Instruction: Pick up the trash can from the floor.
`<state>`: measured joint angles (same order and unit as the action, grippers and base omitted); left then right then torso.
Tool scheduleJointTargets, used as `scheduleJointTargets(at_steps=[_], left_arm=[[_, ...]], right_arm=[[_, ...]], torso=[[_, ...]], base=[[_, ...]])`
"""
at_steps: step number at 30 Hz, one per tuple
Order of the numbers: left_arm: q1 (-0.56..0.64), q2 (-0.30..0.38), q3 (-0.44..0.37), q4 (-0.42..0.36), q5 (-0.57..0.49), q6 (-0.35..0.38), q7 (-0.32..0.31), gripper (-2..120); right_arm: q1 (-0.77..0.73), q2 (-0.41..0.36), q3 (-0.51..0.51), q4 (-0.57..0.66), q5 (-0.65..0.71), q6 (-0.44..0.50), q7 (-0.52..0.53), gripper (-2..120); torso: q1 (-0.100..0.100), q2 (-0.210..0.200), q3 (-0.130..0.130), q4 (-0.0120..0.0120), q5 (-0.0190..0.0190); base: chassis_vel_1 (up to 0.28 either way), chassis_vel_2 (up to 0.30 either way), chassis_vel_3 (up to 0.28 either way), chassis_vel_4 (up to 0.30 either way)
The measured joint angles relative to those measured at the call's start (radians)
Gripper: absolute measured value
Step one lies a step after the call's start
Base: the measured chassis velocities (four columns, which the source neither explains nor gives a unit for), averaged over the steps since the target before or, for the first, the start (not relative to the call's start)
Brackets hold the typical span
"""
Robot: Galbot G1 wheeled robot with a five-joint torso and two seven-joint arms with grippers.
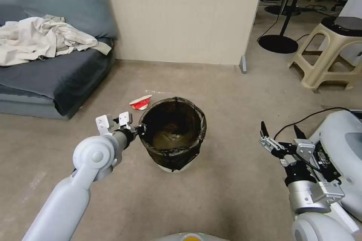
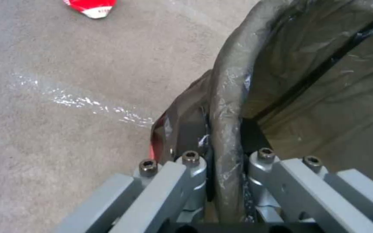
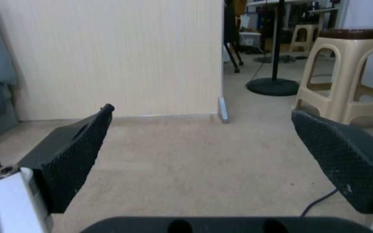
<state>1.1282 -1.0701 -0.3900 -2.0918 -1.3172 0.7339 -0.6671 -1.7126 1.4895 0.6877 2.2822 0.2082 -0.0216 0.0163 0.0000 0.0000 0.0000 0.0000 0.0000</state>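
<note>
The trash can [image 1: 171,156] is a small round white bin lined with a dark bag, standing on the beige floor [image 1: 233,188] in the middle of the head view. My left gripper [image 1: 140,128] reaches it from the left and is shut on the bag-covered rim [image 2: 231,87], one finger outside the wall and one inside. In the left wrist view the rim runs straight between that gripper's [image 2: 225,137] fingers. My right gripper [image 1: 279,127] hangs open to the right of the can, well apart from it, with bare floor between its black pads [image 3: 72,155].
A crushed red-and-white paper cup [image 1: 140,102] lies on the floor just behind the can. A grey sofa [image 1: 49,79] with crumpled cloth stands at the left, a beige partition wall [image 1: 181,15] behind, and a plastic stool [image 1: 326,58] and a black stand base [image 1: 278,43] at the right.
</note>
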Motion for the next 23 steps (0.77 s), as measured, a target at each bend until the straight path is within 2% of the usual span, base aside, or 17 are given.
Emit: scheduleJointTargets(at_steps=[23], left_arm=[[0.000,-0.001,-0.003,-0.002,0.000,0.000,0.002,5]], right_arm=[[-0.003,0.004,0.001,0.004,-0.002,-0.001,-0.002,100]], torso=[[0.000,0.000,0.000,0.0000,0.0000]], base=[[0.000,0.000,0.000,0.000]])
